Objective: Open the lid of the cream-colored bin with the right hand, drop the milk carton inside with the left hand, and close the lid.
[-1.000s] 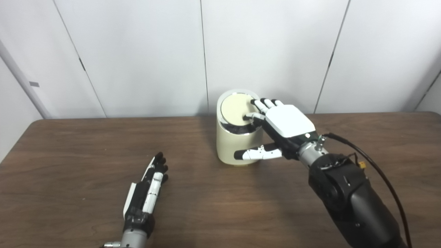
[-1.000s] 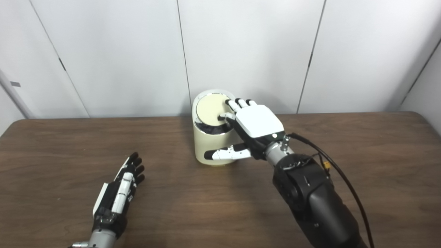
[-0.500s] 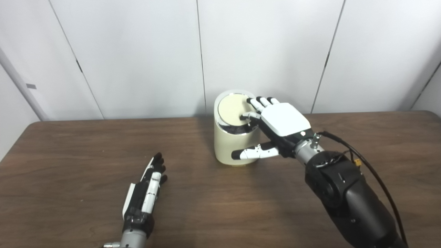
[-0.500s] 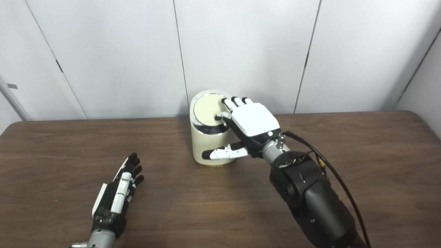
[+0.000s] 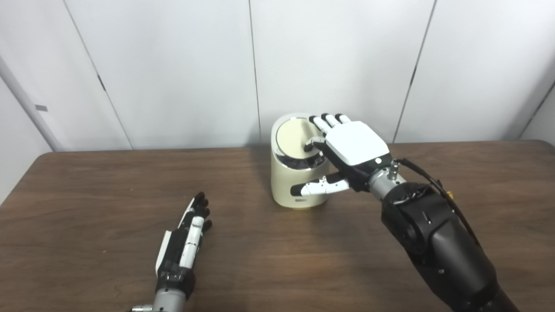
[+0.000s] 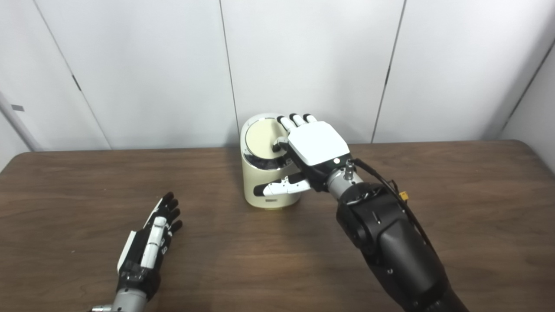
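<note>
At the centre of the frame we see the cream-colored bin point(image 5: 298, 180) standing on the table point(image 5: 86, 190), its lid point(image 5: 295, 138) closed. Our right hand point(image 5: 353, 145) rests spread against the lid, grasping nothing, thumb across the bin's front. Our left hand point(image 5: 184, 242) is open and turned edge-on at lower left; we see no milk carton.

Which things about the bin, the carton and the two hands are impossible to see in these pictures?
- Milk carton: in neither view; whether it is inside the bin cannot be told.
- Lid: its right edge is covered by the right hand.
- Left hand: seen edge-on, its palm is hidden.
</note>
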You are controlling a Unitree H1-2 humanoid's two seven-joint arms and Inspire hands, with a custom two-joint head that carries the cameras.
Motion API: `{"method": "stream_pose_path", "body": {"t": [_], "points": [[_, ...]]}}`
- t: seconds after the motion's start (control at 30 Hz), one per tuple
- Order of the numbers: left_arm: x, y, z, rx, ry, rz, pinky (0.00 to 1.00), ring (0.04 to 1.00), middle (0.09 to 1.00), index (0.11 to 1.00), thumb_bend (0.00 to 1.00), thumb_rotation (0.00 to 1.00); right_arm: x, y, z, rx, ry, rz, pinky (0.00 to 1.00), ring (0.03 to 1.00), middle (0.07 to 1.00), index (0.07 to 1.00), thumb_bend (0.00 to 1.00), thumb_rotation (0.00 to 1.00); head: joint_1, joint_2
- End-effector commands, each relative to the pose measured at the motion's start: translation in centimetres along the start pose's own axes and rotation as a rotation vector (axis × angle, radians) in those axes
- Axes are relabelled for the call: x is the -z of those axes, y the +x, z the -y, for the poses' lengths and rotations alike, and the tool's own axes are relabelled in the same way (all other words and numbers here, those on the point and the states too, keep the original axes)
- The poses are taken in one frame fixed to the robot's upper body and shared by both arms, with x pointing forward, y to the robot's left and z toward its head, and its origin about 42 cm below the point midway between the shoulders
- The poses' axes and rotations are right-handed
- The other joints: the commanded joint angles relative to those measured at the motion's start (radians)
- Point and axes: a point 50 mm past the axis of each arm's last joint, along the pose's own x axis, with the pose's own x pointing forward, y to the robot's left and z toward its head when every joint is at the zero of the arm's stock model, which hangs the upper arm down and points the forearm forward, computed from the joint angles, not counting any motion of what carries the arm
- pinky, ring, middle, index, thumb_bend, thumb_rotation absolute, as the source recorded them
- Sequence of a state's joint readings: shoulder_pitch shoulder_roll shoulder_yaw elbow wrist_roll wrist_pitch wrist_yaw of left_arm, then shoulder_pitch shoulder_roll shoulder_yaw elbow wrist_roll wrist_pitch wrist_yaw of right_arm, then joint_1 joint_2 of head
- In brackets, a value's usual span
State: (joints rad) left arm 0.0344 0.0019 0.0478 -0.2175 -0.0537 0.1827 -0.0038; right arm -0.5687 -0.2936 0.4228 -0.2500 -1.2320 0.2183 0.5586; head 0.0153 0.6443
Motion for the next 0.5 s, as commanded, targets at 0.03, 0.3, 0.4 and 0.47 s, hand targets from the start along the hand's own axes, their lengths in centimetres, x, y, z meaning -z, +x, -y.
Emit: {"method": "stream_pose_path", "body": {"t": [0.03, 0.3, 0.4, 0.47], "points": [[-1.0, 0.4, 0.2, 0.002, -0.006, 0.044, 0.95, 0.971, 0.973, 1.0, 0.57, 0.86, 0.2, -0.2, -1.8, -0.143, -0.016, 0.012, 1.0, 1.0, 1.0, 0.662, 0.65, 0.98, 0.001, 0.003], [-0.9, 0.4, 0.3, 0.003, -0.004, 0.043, 0.95, 0.97, 0.972, 1.0, 0.59, 0.86, 0.3, -0.5, -1.9, -0.147, -0.011, 0.013, 1.0, 1.0, 1.0, 0.686, 0.65, 1.0, 0.004, 0.001], [-0.8, 0.4, 0.3, 0.014, -0.005, 0.048, 0.95, 0.975, 0.977, 1.0, 0.58, 0.84, 0.4, -0.9, -1.5, -0.127, 0.009, 0.01, 1.0, 1.0, 1.0, 0.715, 0.65, 1.0, 0.006, 0.0], [-0.8, 0.3, 0.4, 0.016, 0.005, 0.046, 0.94, 0.964, 0.97, 1.0, 0.58, 0.84, 0.4, -1.3, -1.1, -0.094, 0.021, 0.009, 1.0, 1.0, 1.0, 0.751, 0.65, 1.0, 0.006, 0.0]]}}
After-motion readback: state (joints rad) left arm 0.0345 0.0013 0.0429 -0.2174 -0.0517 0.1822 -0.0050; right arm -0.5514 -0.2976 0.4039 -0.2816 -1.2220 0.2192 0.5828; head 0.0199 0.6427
